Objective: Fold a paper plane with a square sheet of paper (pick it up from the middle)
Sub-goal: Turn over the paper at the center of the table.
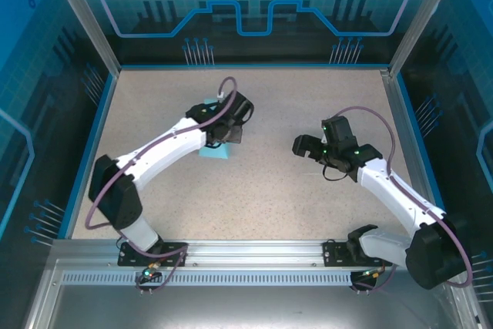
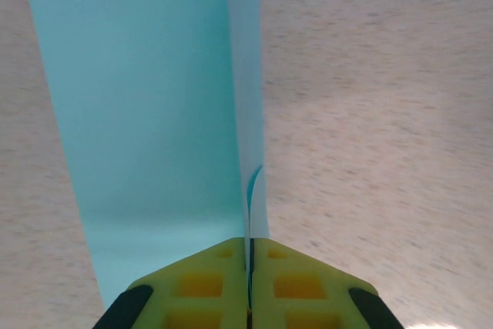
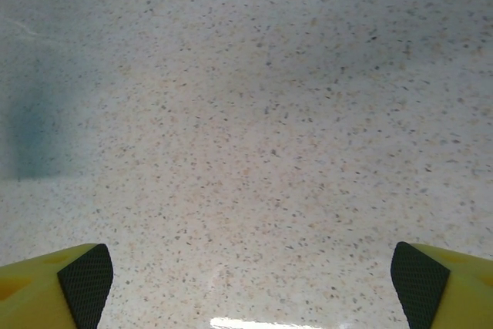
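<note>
My left fingers [image 2: 202, 287] are yellow with black edges, the sheet of paper [image 2: 146, 113] a plain light cyan, my right fingers [image 3: 46, 287] the same yellow with black pads — and the tabletop [image 3: 269, 113] is beige, finely speckled with dark flecks.

sheet of paper [image 1: 214, 153] held above tabletop [image 1: 269, 198], left of centre, under left fingers [image 2: 227, 267], raised fold pinched between them. right fingers [image 3: 85, 276] well apart to right, above tabletop.
</note>
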You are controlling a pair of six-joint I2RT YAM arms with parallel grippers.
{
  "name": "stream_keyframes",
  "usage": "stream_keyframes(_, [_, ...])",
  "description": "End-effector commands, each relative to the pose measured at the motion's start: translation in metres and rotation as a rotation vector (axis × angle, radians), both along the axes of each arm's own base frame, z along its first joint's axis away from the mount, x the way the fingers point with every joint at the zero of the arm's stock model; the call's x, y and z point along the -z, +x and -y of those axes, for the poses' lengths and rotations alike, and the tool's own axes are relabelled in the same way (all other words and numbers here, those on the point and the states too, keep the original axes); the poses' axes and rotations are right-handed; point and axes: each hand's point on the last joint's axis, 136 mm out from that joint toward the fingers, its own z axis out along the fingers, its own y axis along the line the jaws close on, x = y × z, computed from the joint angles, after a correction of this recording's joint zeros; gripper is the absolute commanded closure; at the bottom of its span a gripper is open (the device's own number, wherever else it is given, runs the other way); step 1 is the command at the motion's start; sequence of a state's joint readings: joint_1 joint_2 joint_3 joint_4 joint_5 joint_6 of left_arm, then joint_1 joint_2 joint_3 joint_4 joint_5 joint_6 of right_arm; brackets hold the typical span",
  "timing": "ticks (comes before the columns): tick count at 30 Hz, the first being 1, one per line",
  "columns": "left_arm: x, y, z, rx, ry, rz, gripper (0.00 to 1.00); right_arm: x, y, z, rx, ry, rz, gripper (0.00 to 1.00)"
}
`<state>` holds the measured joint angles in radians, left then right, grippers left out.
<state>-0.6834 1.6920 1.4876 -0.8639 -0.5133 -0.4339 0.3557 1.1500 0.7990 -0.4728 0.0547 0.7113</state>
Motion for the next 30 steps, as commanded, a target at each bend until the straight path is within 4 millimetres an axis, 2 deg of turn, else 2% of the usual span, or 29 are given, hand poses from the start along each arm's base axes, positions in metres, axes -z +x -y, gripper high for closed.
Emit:
stream_keyframes(1, [0.004,0.007,-0.022,-0.026,0.322,0.023,0.93,0.009,-0.009,0.019,0.068,-0.039,-0.043,0.03])
stream_keyframes(4, [0.021,0.016,-0.020,-0.032,0.411,0.008,0.93,0.009,-0.011,0.028,0.106,-0.056,-0.055,0.02])
stream_keyframes(9, [0.062,0.024,-0.006,-0.018,0.437,-0.040,0.93,0.011,-0.018,0.045,0.166,-0.085,-0.080,0.02])
stream_keyframes(14, [0.098,0.017,0.027,0.045,0.414,-0.096,0.93,0.017,-0.023,0.057,0.215,-0.106,-0.113,0.02])
stream_keyframes(19, [0.126,0.005,0.052,0.083,0.355,-0.161,0.92,0.021,-0.025,0.066,0.251,-0.115,-0.131,0.02])
stream_keyframes(24, [0.141,-0.002,0.066,0.087,0.276,-0.205,0.83,0.021,-0.025,0.068,0.264,-0.107,-0.136,0.02])
stream_keyframes(27, [0.147,-0.006,0.074,0.114,0.239,-0.234,0.75,0.020,-0.023,0.068,0.264,-0.105,-0.135,0.02])
stream_keyframes(30, [0.140,-0.010,0.090,0.163,0.155,-0.264,0.68,0.020,-0.023,0.067,0.260,-0.098,-0.138,0.02])
